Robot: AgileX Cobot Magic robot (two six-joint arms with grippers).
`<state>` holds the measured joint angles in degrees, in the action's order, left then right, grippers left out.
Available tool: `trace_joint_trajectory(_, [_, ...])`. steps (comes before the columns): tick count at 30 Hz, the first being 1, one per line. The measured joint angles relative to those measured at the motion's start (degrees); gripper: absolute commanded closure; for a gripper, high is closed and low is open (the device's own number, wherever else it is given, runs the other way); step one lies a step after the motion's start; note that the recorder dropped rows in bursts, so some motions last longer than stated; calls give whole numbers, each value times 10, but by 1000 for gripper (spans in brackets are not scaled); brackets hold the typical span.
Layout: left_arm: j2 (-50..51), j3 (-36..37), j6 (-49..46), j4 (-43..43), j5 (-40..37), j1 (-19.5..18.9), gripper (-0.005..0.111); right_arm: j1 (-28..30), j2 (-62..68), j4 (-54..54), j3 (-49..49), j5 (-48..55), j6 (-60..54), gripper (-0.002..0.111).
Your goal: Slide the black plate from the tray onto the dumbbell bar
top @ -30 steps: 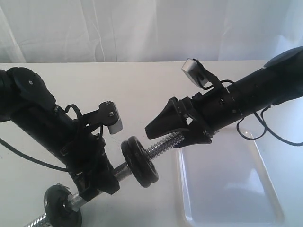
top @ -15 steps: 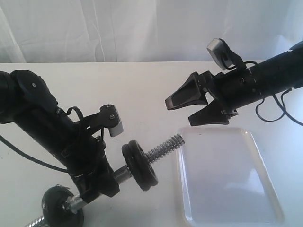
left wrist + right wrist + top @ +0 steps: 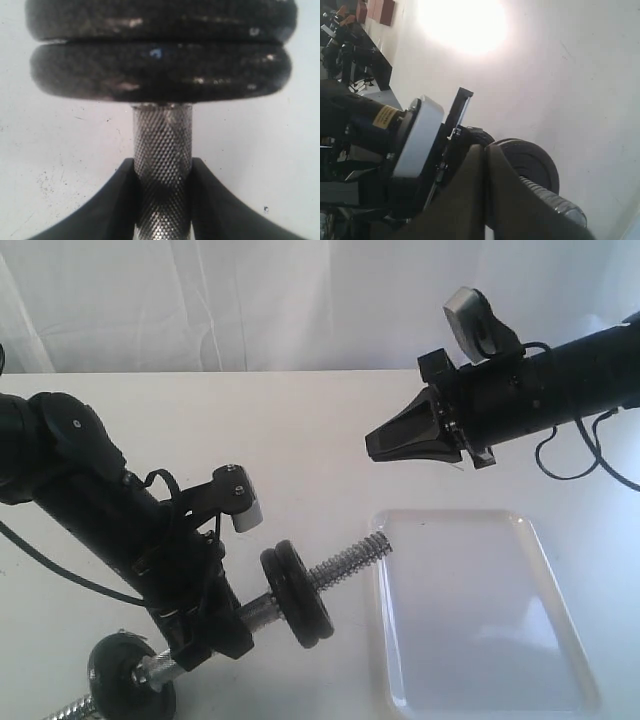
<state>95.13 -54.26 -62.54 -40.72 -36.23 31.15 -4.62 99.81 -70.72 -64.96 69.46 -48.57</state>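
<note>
From where I stand, the left gripper (image 3: 162, 169) is clamped on the knurled middle of the dumbbell bar (image 3: 346, 559) and holds it tilted above the table (image 3: 300, 430). The threaded end points toward the tray (image 3: 560, 640).

2 black discs sit pressed together on the bar just beyond the fingers. The outer 1, nearer the threads, looks to be the black plate (image 3: 312, 602), though I can't be sure which of the 2 it is. I see no disc in the tray.

The right gripper (image 3: 378, 447) hangs in the air well apart from bar and tray. Its fingers are pressed together on nothing.

I'd guess the plate is heavy for its size, rigid and rough-coated, so it's not slippery. The best hold is a pinch across the rim, which leaves the hole free. The coarse threads could snag it if it tips, so it should go on square.
</note>
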Motion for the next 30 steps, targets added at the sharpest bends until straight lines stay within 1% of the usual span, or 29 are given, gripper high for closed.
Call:
trace_joint_trajectory(7, [0,16,0,-9,30,0,107,0,-58,-11,1,1,0,107])
trace_joint_trajectory(11, [2,19,0,0,36,0,107,-2,-89,-12,2,2,-3,107])
trace_joint_trajectory(22, [27,19,-3,-13,43,0,107,-64,-113,-11,2,2,-5,107])
trace_joint_trajectory(30, [27,19,-3,-13,43,0,107,-73,-113,-11,2,2,-5,107])
